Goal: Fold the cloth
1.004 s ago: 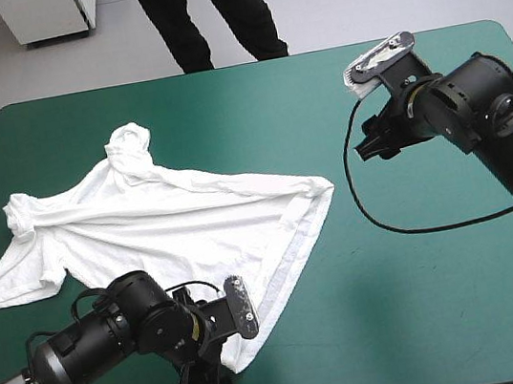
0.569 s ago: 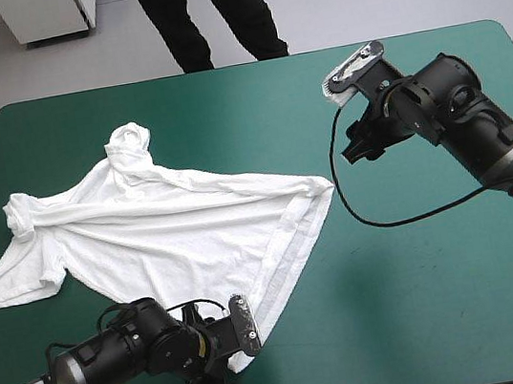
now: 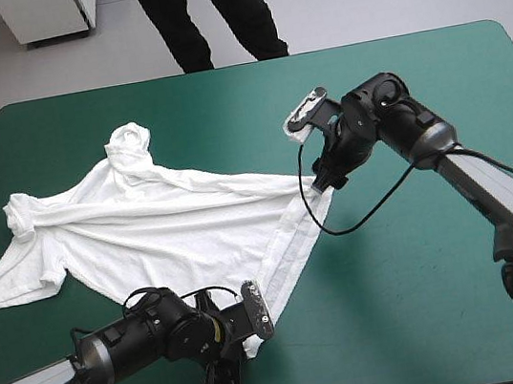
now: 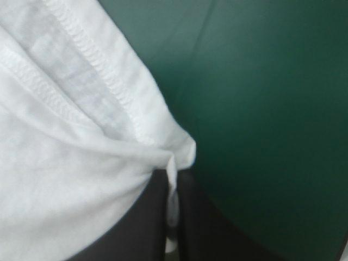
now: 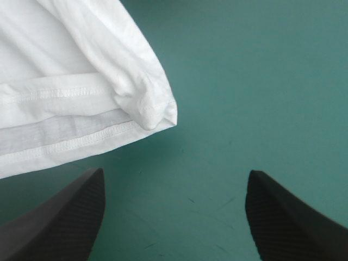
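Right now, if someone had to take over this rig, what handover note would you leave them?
Left pincer: shut on the T-shirt at its near hem corner.
Right pincer: open, well above the table, with the far hem corner just ahead of its fingers, not gripped.
T-shirt: spread out but wrinkled on the table's left half, one sleeve bunched.
Done: one hem corner gripped.
Left: grip the second corner, then make every fold.

High view: from above and behind, looking down over the whole T-shirt. Left wrist view: very close on its near hem corner. Right wrist view: above its far hem corner. The high view shows both corners.
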